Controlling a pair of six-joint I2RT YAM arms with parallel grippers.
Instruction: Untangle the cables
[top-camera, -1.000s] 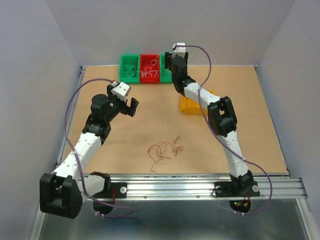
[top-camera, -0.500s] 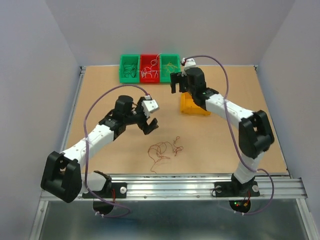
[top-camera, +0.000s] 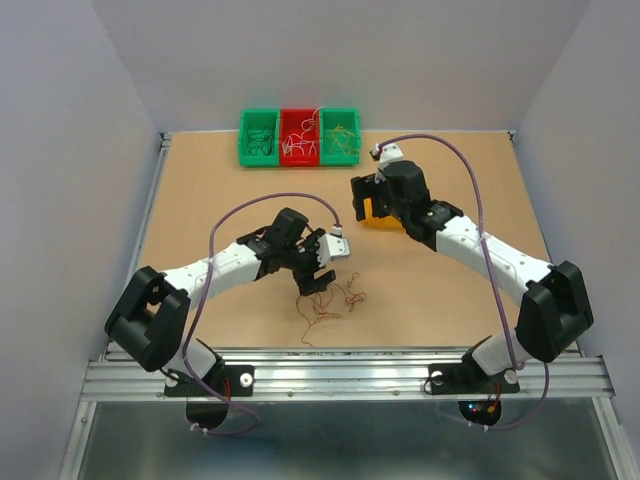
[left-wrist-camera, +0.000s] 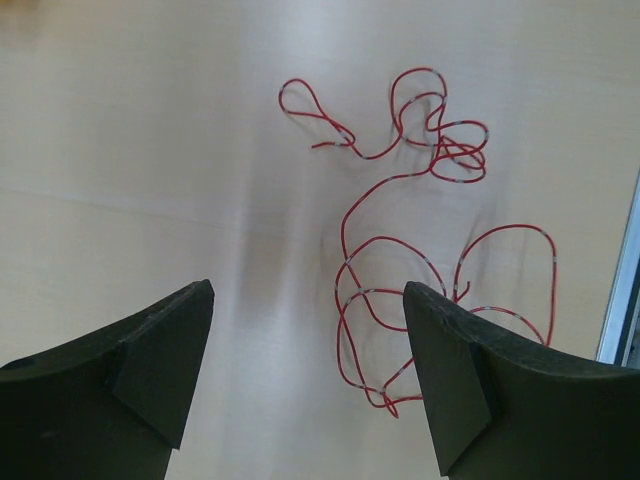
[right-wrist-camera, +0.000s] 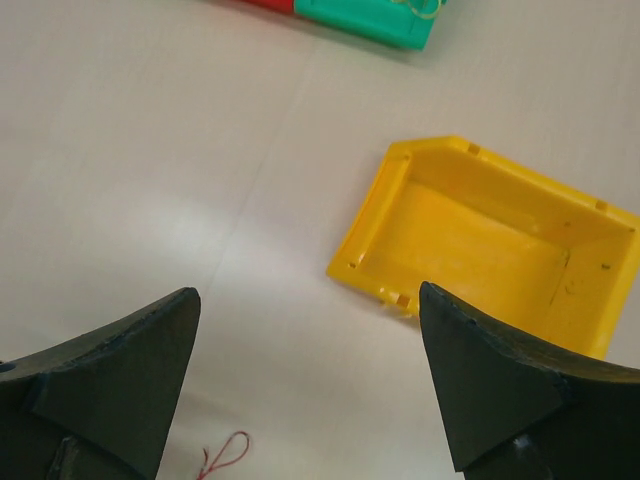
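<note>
Some wires sit in the far bins (top-camera: 258, 160); I see the red cable tangle (left-wrist-camera: 385, 240) unsorted. Left gripper (left-wrist-camera: 305, 300) above it, jaws apart; right gripper (right-wrist-camera: 305, 300) apart, empty.

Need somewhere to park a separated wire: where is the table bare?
Bare table: far left, between bin row and left arm; far-right corner past right arm. Crowded: front centre, where the cables lie by the left end effector.

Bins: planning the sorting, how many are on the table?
4. Three in a row at the far edge: left green bin, red bin, right green bin. The yellow bin sits apart, nearer the middle.
</note>
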